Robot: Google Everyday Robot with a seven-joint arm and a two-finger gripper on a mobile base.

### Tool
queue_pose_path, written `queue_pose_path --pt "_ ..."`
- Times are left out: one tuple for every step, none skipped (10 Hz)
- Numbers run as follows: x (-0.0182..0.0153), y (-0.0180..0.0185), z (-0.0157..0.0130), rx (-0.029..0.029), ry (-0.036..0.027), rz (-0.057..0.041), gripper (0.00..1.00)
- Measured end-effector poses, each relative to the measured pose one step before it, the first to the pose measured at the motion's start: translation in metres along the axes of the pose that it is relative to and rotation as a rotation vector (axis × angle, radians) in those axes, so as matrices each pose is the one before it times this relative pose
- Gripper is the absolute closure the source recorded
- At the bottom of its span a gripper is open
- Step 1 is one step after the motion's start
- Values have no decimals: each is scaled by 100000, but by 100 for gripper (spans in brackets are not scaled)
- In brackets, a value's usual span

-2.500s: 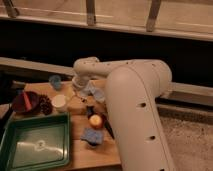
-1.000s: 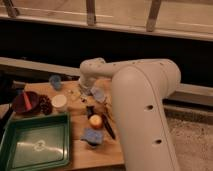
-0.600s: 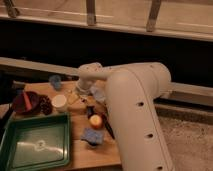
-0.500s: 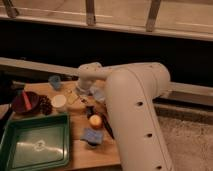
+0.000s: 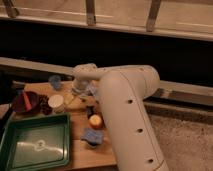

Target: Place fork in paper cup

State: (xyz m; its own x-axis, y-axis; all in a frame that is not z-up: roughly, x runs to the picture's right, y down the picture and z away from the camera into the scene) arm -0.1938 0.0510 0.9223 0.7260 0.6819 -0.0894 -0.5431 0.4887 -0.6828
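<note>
The paper cup is a short, wide cream cylinder standing on the wooden table, left of centre. My gripper hangs at the end of the big white arm, just right of and slightly behind the cup. It points down at the table beside a pale utensil. The jaws stand open, and I see nothing held in them. The fork is hidden; I cannot pick it out around the wrist and hand.
A small blue cup stands behind the paper cup. A reddish-brown bowl sits at far left and a green tray at front left. A black-handled knife, an orange item and a blue item lie by the arm.
Over the last second the arm swung a little to the left, bringing the gripper closer to the paper cup. It has moved slightly downward in the last half second.
</note>
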Motion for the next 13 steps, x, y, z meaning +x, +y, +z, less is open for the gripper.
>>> queue_pose_path --pt "-331 153 616 338 92 -1112 20" --pt "-255 76 762 218 320 -1063 20" --pt "86 -184 725 -23 668 -299 20" --pt "133 -240 415 160 722 -35 20" --pt "315 -181 1024 158 1862 -375 24" --pt "-20 -40 297 213 781 280 30" --pt "67 -158 81 755 699 -489 41" --pt "89 -144 -237 174 -107 144 51" --pt "0 -40 -161 59 -97 -68 63" --pt "42 -82 -90 133 126 -43 72" --pt "28 -15 -28 -21 107 99 81" --pt "119 -156 -117 579 320 568 93" --pt "-101 120 -59 -361 -62 438 98"
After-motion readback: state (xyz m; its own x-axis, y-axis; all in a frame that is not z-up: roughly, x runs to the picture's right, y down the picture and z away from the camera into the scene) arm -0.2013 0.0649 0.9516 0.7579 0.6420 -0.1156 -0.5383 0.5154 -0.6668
